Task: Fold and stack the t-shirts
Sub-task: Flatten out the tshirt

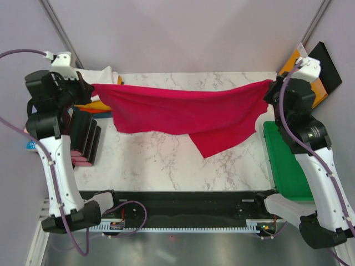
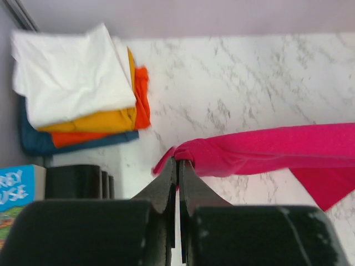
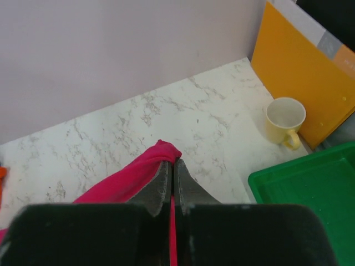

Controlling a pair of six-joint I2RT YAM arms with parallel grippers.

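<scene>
The large crimson red t-shirt (image 1: 183, 113) hangs stretched between both arms above the marble table (image 1: 166, 166), its lower part drooping to the table. My left gripper (image 1: 89, 88) is shut on its left corner, also seen in the left wrist view (image 2: 178, 162) with the red t-shirt (image 2: 266, 149) trailing right. My right gripper (image 1: 270, 91) is shut on the right corner; in the right wrist view (image 3: 171, 163) the red t-shirt (image 3: 127, 180) bunches at the tips. A stack of folded t-shirts (image 2: 77, 88), white on top, then yellow-orange, orange and dark blue, lies at the far left (image 1: 102, 102).
A green plastic tray (image 1: 285, 160) sits at the right edge, also in the right wrist view (image 3: 310, 188). A yellow mug (image 3: 284, 122) and an orange-yellow envelope (image 3: 302, 83) stand at the back right. Black blocks (image 1: 84, 137) and a blue box (image 2: 19, 191) sit at the left.
</scene>
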